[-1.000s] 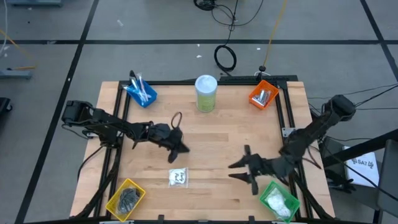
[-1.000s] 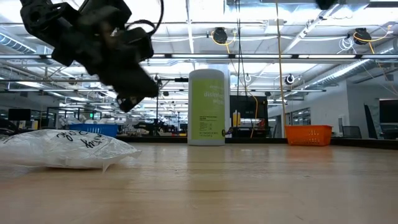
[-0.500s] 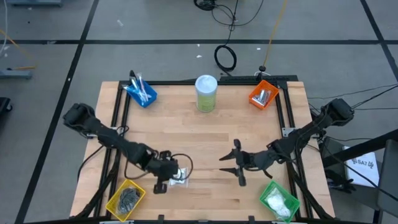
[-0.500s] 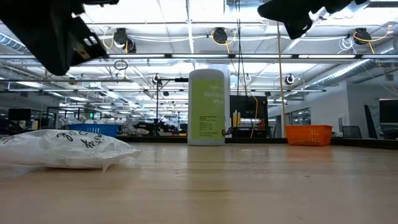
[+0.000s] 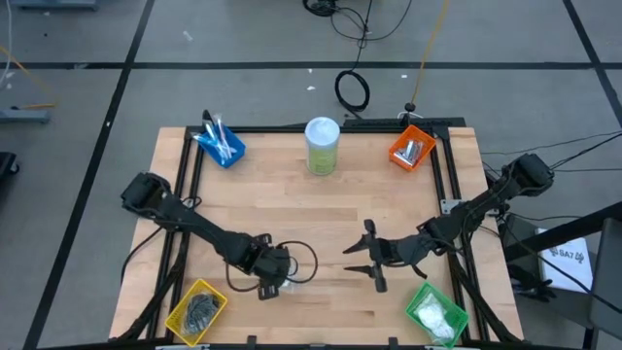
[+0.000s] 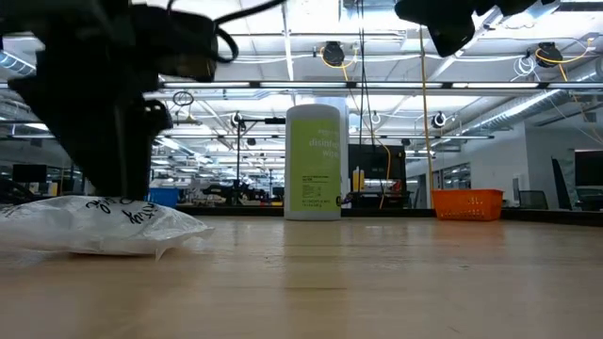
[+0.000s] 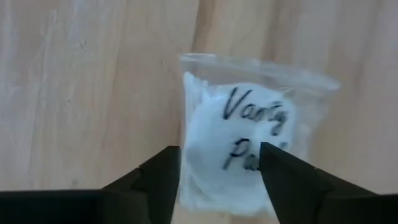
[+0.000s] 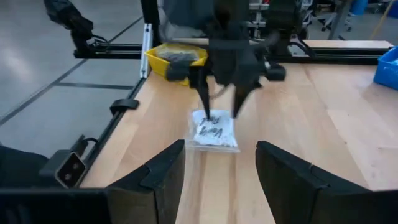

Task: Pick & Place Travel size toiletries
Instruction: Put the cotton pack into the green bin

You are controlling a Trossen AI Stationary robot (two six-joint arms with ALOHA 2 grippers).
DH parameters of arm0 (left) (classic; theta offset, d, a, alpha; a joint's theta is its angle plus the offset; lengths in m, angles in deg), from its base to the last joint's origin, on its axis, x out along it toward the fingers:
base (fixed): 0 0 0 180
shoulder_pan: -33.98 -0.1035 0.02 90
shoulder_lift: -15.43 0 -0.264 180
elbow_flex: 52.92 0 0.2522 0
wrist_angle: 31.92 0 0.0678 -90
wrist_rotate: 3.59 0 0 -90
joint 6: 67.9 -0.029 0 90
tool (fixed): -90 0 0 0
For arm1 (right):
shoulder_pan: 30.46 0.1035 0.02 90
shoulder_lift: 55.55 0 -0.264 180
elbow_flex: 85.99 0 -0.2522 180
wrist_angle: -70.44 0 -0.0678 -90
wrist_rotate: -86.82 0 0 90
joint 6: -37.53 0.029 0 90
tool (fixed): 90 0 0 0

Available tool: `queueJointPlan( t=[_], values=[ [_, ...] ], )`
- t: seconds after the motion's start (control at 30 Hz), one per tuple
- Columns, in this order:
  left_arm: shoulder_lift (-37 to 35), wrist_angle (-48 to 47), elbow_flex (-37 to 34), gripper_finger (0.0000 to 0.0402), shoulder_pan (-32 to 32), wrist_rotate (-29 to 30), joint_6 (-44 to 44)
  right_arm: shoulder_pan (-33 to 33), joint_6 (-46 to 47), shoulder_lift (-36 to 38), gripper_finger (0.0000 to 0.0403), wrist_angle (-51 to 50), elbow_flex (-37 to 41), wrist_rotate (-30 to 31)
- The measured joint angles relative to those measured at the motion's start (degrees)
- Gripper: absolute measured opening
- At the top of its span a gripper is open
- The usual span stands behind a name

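Wooden planks of the table [image 5: 321, 209] carried a white packet [image 7: 249, 149] in clear plastic, lying flat directly under the left gripper [image 5: 274, 284], whose fingers [image 7: 163, 180] stood spread on either side of it without closing. Off to that gripper's side, the right gripper [image 5: 369, 261] hung above bare wood with its jaws apart, holding nothing. Nearest the left gripper sat a yellow bin [image 5: 197, 307] with dark discs; a green bin [image 5: 434, 311] of white packets lay by the right one. Farther away were a blue bin [image 5: 222, 144] of sticks, an orange bin [image 5: 412, 149] of silver tubes, and a pale-green canister [image 5: 322, 146] between them.
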Motion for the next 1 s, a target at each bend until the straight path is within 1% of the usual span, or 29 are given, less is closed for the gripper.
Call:
queueJointPlan(
  t=[0.07,0.17,0.27,0.33,0.4,0.47,0.57,0.63,0.67,0.73,0.8,0.87,0.93,1.0],
  values=[
    [1.78,0.10,0.00,0.0227,0.03,0.31,-1.35,0.04,0.24,0.04,0.0185,0.10,0.00,-1.11],
    [4.33,0.16,0.05,0.0233,0.08,0.12,-2.37,0.05,0.27,0.02,0.0183,-0.43,0.00,-1.82],
    [5.19,0.30,0.17,0.0223,0.06,-0.07,-3.12,0.05,0.27,0.02,0.0185,-0.22,0.00,-2.28],
    [5.13,0.30,0.17,0.0206,0.06,-0.22,-3.49,0.07,0.27,0.02,0.0186,-0.43,0.00,-2.27],
    [4.63,0.17,0.13,0.0180,0.06,-0.33,-4.01,0.05,0.27,0.02,0.0187,-0.54,0.00,-2.25],
    [3.83,-0.07,0.04,0.0146,0.04,-0.35,-4.81,0.05,0.27,0.02,0.0185,-0.51,0.00,-2.23],
    [1.73,-0.81,-0.07,0.0077,0.04,0.06,-6.58,0.05,0.36,0.02,0.0181,-0.31,0.00,-2.23],
    [-0.15,-1.18,-0.09,0.0029,0.02,1.37,-7.65,0.03,1.46,0.02,0.0177,0.11,0.00,-2.19],
    [-1.09,-1.17,-0.09,0.0019,0.02,2.42,-8.03,-0.06,2.32,-0.22,0.0176,0.62,0.00,-1.98],
    [-3.16,-1.35,-0.09,0.0018,0.00,5.73,-9.54,-0.44,4.47,-1.52,0.0173,2.74,-0.02,-0.87],
    [-4.97,-1.42,-0.09,0.0019,0.00,10.73,-12.20,-0.90,6.24,-3.52,0.0172,5.07,0.00,0.76],
    [-6.55,-1.77,0.41,0.0011,-0.26,15.24,-15.11,-2.03,6.77,-6.41,0.0174,9.05,0.00,0.99],
    [-7.17,-2.06,2.06,0.0008,-0.86,19.57,-17.92,-3.34,6.77,-9.64,0.0184,13.01,0.00,0.83],
    [-7.19,-2.30,4.35,0.0012,-1.45,23.05,-21.02,-4.91,6.77,-12.68,0.0203,17.12,0.00,0.22]
  ],
)
